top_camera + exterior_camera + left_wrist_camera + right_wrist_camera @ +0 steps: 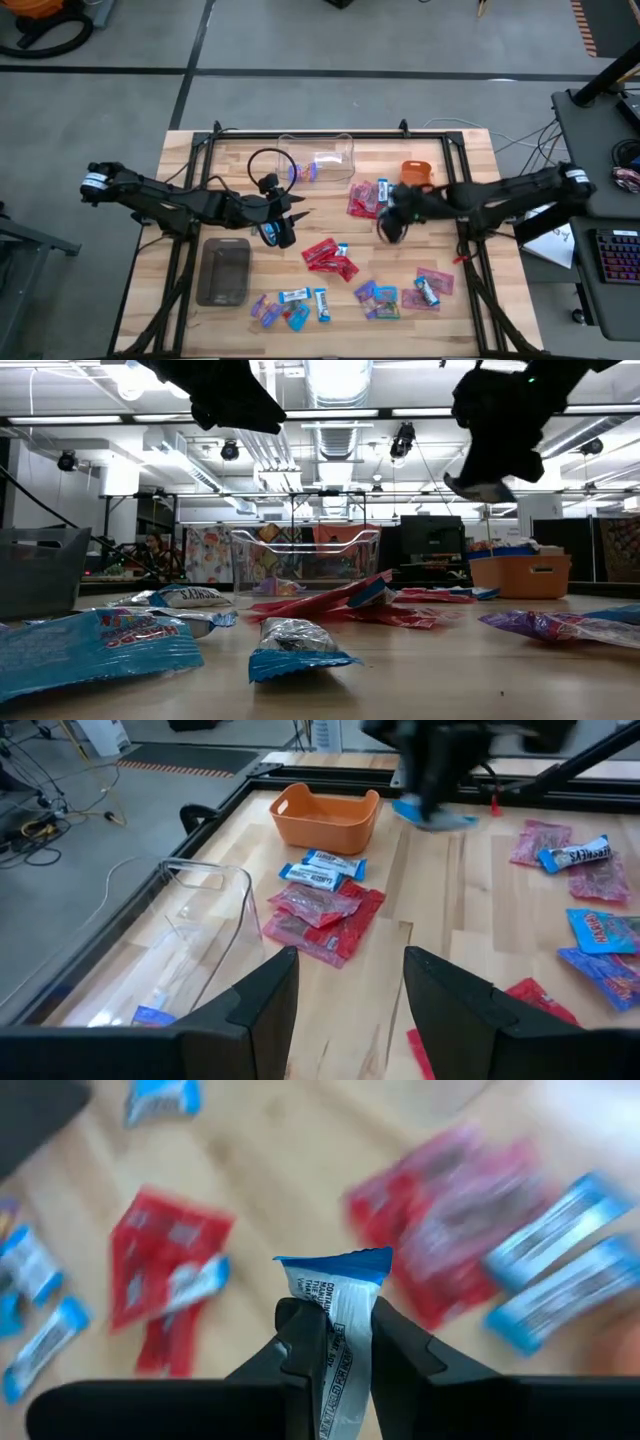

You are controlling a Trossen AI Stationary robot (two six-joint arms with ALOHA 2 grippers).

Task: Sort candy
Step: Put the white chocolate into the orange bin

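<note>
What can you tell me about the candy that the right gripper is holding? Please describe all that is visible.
The held candy is a small flat packet in a shiny wrapper, blue at its crimped end and white with fine print below. It stands between the two dark fingers of the right gripper, which are shut on its lower part; the blue end sticks out past the fingertips. It hangs above the table, lifted clear of the other sweets. Nothing else touches it.

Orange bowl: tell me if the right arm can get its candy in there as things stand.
Probably yes. The right gripper, shut on a blue-and-white candy, hangs above the table beside the orange bowl, whose top is open with nothing between them.
</note>
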